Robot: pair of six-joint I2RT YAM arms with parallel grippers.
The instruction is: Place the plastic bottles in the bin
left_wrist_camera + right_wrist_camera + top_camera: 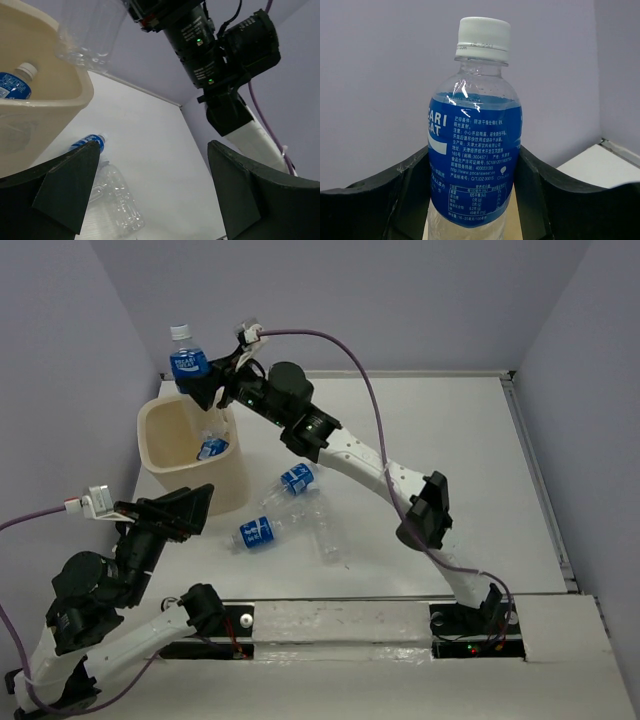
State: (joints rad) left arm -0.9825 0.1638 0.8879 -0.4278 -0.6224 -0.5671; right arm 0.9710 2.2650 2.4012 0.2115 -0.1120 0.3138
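From above, the right end effector grips the held bottle upright, right over the bin. Another bottle lies inside the bin. Three loose bottles lie on the surface just beside the bin. The left end effector waits near the bin.

From the left wrist, its fingers are spread wide and hold nothing.

From the right wrist, fingers squeeze the blue label.

This looks like the drop step. Next the grip must let go, so the held bottle falls into the bin.

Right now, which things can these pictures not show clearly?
Top view: part of the bin interior, behind the right gripper and held bottle.
Right wrist view: held bottle's base, cut by the lower edge.
Left wrist view: table bottle, partly behind a finger of the left gripper.
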